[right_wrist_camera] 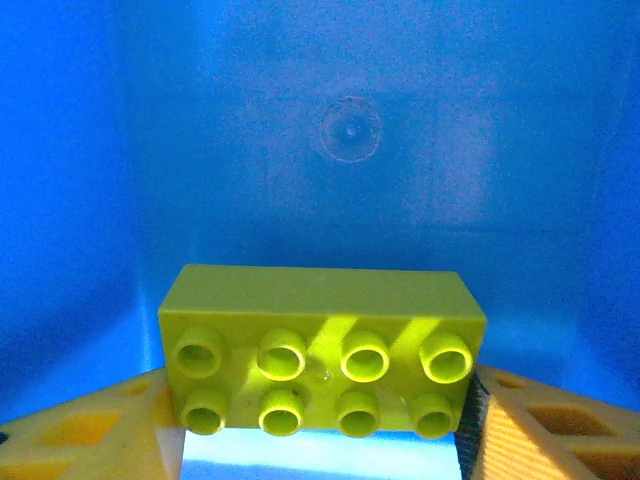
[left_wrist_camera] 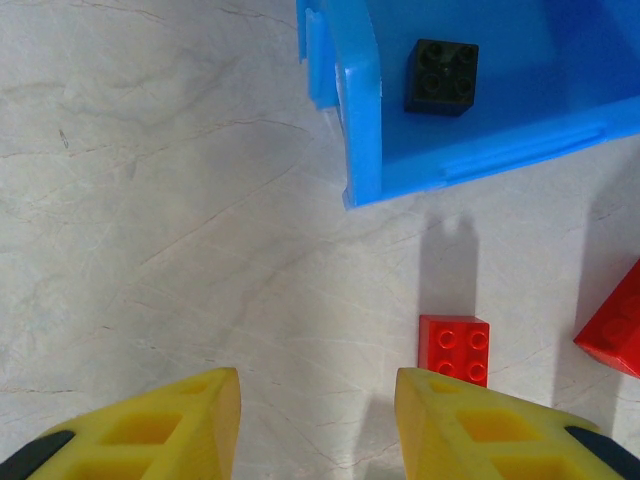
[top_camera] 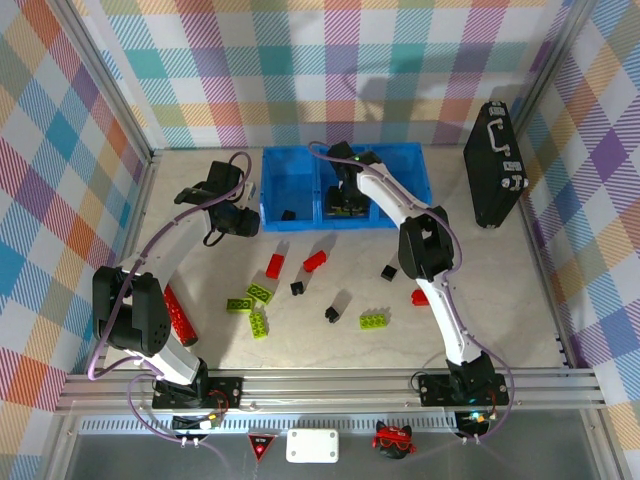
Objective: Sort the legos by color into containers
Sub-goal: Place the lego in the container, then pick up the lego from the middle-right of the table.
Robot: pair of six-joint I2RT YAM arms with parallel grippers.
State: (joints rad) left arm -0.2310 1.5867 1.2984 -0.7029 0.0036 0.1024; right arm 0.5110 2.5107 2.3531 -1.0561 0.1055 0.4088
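Right gripper (top_camera: 345, 200) (right_wrist_camera: 320, 400) down inside the middle compartment of the three joined bright-blue plastic bins (top_camera: 270, 185) (right_wrist_camera: 350, 130) at the far edge of the pale table (top_camera: 500, 300). Between its yellow fingers (right_wrist_camera: 80, 430), a lime green eight-stud plastic brick (right_wrist_camera: 322, 350), studs toward the camera, one end by each finger; clamped or already loose, cannot tell.

Left gripper (top_camera: 235, 222) (left_wrist_camera: 318, 385) just off the near left corner of the bins (left_wrist_camera: 360, 120), jaws parted over bare table, nothing between them.

In the left compartment, by its front wall, one small black four-stud brick (top_camera: 288, 214) (left_wrist_camera: 441, 77).

Loose mid-table, on the near side of the bins:
- a red four-stud brick (top_camera: 274, 265) (left_wrist_camera: 454, 350) and a second red brick (top_camera: 315, 262) (left_wrist_camera: 615, 325)
- a cluster of three lime green bricks (top_camera: 259, 305) and a fourth lime green brick (top_camera: 375, 320) off to the right
- three small black bricks (top_camera: 331, 313)

Long red brick (top_camera: 178, 312) beside the left arm toward the near left corner. Black handled case (top_camera: 497, 165) at the far right corner.
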